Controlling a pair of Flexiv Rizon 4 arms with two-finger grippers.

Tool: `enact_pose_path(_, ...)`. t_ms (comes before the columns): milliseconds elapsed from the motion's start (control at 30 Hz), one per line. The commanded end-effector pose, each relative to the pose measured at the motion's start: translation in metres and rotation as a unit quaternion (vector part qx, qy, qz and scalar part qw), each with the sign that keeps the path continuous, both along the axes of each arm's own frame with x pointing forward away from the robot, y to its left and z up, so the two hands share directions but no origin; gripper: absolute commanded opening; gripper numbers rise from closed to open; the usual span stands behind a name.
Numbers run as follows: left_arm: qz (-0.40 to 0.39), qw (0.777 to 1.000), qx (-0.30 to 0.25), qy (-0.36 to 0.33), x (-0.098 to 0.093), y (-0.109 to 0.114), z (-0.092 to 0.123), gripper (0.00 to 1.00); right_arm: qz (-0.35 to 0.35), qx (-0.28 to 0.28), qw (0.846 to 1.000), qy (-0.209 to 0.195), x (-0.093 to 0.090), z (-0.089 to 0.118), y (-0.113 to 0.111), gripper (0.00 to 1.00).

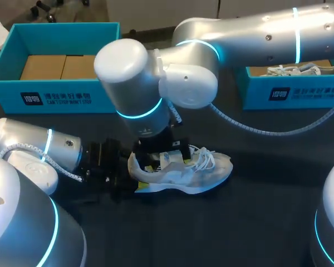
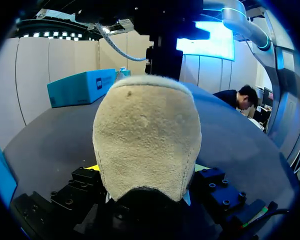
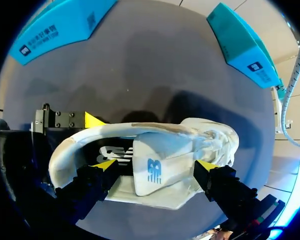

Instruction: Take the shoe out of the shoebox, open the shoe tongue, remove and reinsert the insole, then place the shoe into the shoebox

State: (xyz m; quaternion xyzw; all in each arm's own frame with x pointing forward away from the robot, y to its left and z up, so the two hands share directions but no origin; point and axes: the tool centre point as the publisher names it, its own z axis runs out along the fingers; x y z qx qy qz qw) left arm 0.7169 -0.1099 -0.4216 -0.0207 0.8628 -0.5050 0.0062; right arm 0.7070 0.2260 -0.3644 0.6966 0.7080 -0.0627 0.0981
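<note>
1. The white sneaker [image 1: 195, 172] stands on its sole on the dark table [image 1: 239, 222], in the middle of the head view and outside both boxes. The teal shoebox [image 1: 55, 97] sits at the upper left, well apart from it.
2. The left gripper [image 2: 146, 172] appears clamped on the shoe's beige heel [image 2: 147, 130], with a finger against each side.
3. The right gripper [image 3: 156, 165] hangs over the shoe's opening. Its fingers are spread apart and straddle the raised tongue [image 3: 162, 147] without pinching it.
4. Risk: if the right fingers close too high or too shallow, they could catch only the tongue's edge or the laces [image 1: 203, 158]. The insole [image 3: 112, 152] would then stay seated.
5. Risk: pulling upward on the tongue or insole could lift the whole shoe. The heel hold is its only anchor, and the suede may slip out of the left fingers.
6. Risk: the two grippers sit close together at the heel end. A sideways shift of the right arm could knock the left fingers or twist the shoe out of line.
7. Heading: the toe points toward the right of the head view and the heel toward the left, into the left gripper. The opening faces up.
8. Long axis: it runs roughly left to right across the head view, nearly level.
</note>
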Motion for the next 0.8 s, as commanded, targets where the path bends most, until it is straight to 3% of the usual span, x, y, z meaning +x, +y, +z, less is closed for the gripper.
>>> enact_pose_path(33, 0.0, 1.0, 0.001, 0.0, 0.003, -0.001, -0.003, 0.0, -0.014, -0.022, 1.0, -0.009, -0.004, -0.009, 0.011, 1.0)
enact_pose_path(333, 0.0, 1.0, 0.001, 0.0, 0.003, -0.001, -0.003, 0.0, -0.017, -0.063, 0.998, 0.008, -0.007, -0.011, -0.001, 1.0)
enact_pose_path(800, 0.0, 1.0, 0.001, 0.0, 0.003, -0.001, -0.003, 0.0, -0.025, -0.11, 0.994, -0.004, -0.012, 0.001, -0.027, 1.0)
